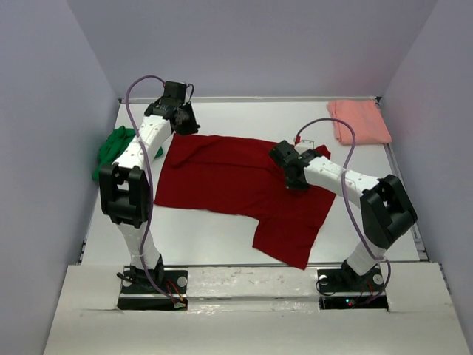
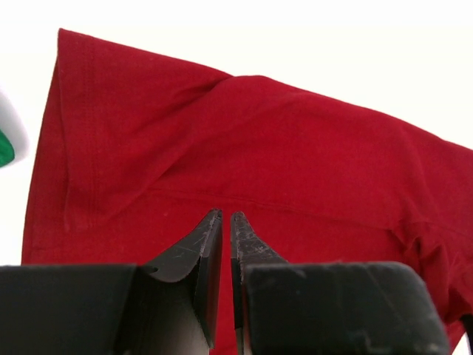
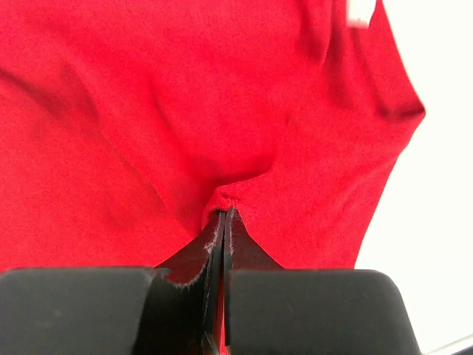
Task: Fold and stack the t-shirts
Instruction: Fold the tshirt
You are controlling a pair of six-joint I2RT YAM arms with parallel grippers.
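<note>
Top view: dark red t-shirt [image 1: 229, 181] lies spread, long axis left to right, left gripper [image 1: 185, 122] at its far-left corner, right gripper [image 1: 290, 177] on its right half; left wrist: jaws nearly together, empty above its cloth; right wrist: jaws clamped on a raised pucker.

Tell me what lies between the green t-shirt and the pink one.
Top view: the left gripper, then the spread dark red t-shirt, pinched by the right gripper; past it, bare table.
</note>
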